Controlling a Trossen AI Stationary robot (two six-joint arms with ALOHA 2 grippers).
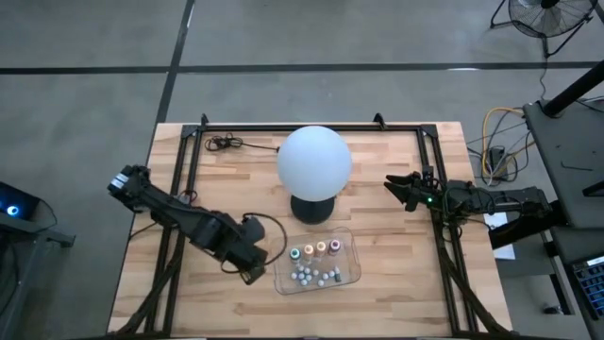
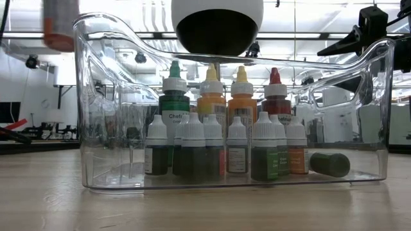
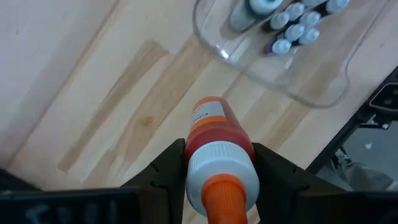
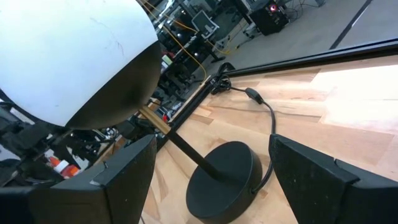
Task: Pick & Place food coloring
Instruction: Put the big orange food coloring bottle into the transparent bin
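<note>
My left gripper (image 1: 253, 272) hangs over the table's near left part, just left of the clear tray (image 1: 347, 274), shut on an orange-red food coloring bottle (image 3: 214, 127) with a white collar and orange cap. In the low view that bottle is a blurred orange shape (image 2: 61, 25) high above the tabletop. Several more food coloring bottles (image 2: 218, 141) stand on their bases in the tray, and one dark one (image 2: 331, 164) lies on its side. My right gripper (image 1: 396, 186) waits open and level at the right, facing the lamp. My left gripper pinches the bottle's white collar (image 3: 217, 144) between its two fingers (image 3: 171, 165), one on each side. The fingers come from above, pointing steeply down. The bottle sits upright, cap up, lifted clear of the table.
A lamp with a white globe (image 1: 313, 161) and a round black base (image 1: 311, 210) stands mid-table behind the tray. Its cable (image 1: 226, 144) runs to the far left. Black frame rails (image 1: 189, 161) border the table's sides. Bare wood lies left of the tray.
</note>
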